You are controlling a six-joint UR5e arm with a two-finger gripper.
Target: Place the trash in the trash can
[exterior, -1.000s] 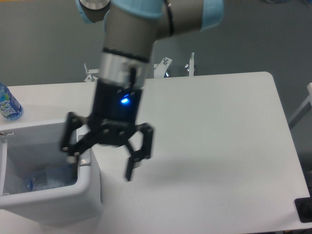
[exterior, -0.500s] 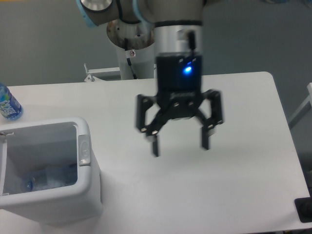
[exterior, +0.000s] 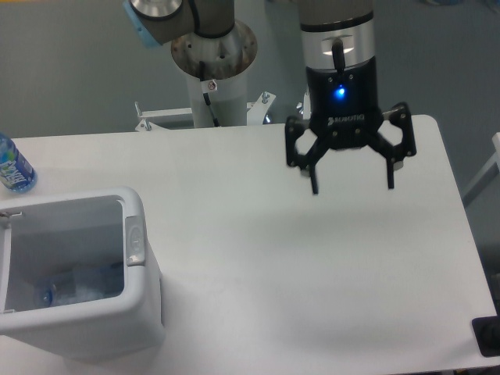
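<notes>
Up over the far right part of the tabletop, the claw hangs spread wide with nothing between its fingers, a blue light glowing on its black body. Well apart from it, the trash can sits at the near left corner, its left side cut off by the picture's edge. Down inside it lies a clear bottle, blurry and half in shadow; I cannot make out its label or any paper packet. A blue-labelled bottle stands at the far left edge, partly cut off.
</notes>
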